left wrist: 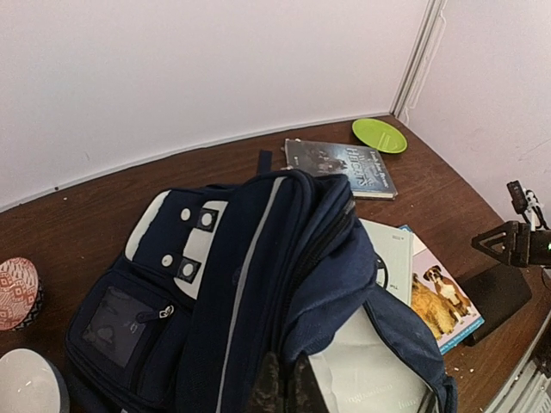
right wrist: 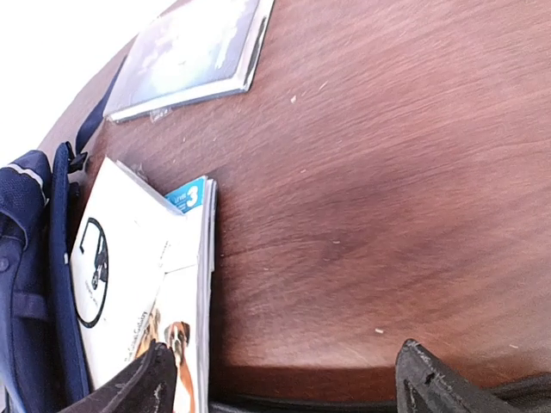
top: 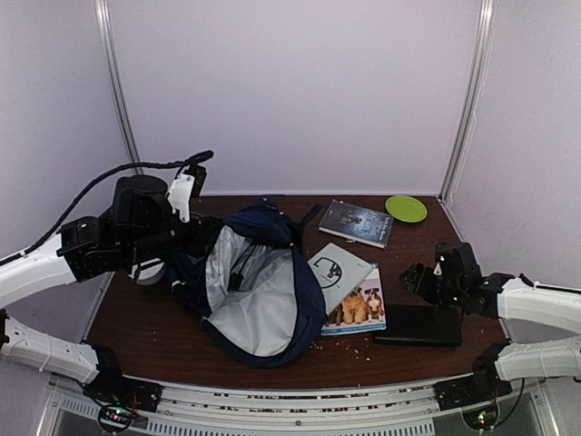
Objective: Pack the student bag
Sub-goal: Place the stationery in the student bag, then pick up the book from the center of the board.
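In the top view, the student bag (top: 259,291) lay open at centre-left. We judged that the left gripper (left wrist: 281,387), clenched on its rim, was keeping the mouth agape for loading. The right gripper (top: 420,278) hung released over the flat black case (top: 419,325) at lower right.

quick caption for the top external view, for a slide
Left gripper pinches the open student bag at its rim; the open right gripper hovers near a black case.

The left arm (top: 36,272) is folded inward, and the left gripper (left wrist: 282,391) is pinched shut on the student bag (left wrist: 258,258). The right gripper (right wrist: 288,368) is held low, jaws spread wide.
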